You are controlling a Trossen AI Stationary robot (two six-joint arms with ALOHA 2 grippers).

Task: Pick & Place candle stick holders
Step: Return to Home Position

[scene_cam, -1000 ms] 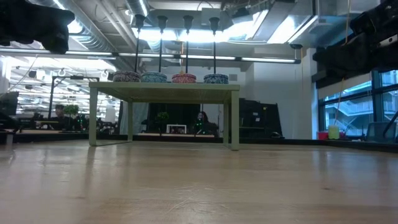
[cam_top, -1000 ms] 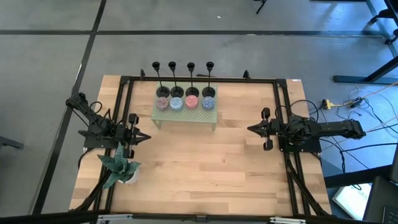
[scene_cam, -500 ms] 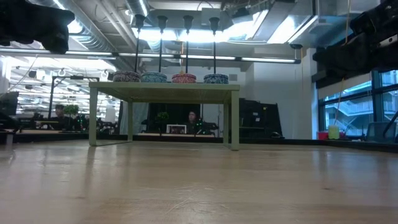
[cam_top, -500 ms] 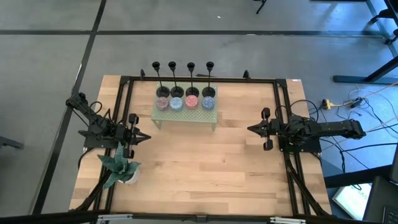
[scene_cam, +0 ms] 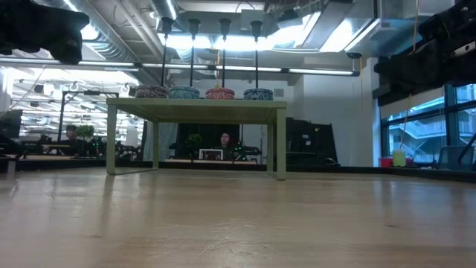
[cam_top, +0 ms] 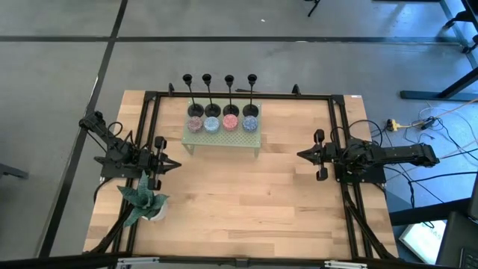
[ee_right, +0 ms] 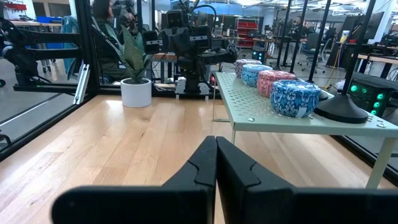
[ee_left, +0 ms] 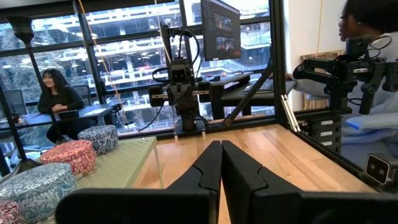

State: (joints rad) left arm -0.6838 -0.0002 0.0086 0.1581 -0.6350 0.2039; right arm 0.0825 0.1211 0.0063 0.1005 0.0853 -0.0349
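Observation:
Four slim black candle stick holders (cam_top: pixel 219 93) stand upright in a row on their round bases along the far edge of a small pale green perforated stand (cam_top: pixel 222 137), behind four round speckled candles (cam_top: pixel 222 122). In the low view the stems (scene_cam: pixel 208 52) rise above the stand. My left gripper (cam_top: pixel 176 164) is shut and empty at the table's left side; its fingers show closed in its wrist view (ee_left: pixel 221 163). My right gripper (cam_top: pixel 300 155) is shut and empty at the table's right side (ee_right: pixel 216 155). Both point toward the table's middle, well short of the stand.
A potted green plant (cam_top: pixel 146 202) in a white pot stands near the left arm, at the near left. A black metal frame (cam_top: pixel 239 96) runs around the table. Bare wooden tabletop (cam_top: pixel 239 194) lies between the arms. People sit in the room beyond the table.

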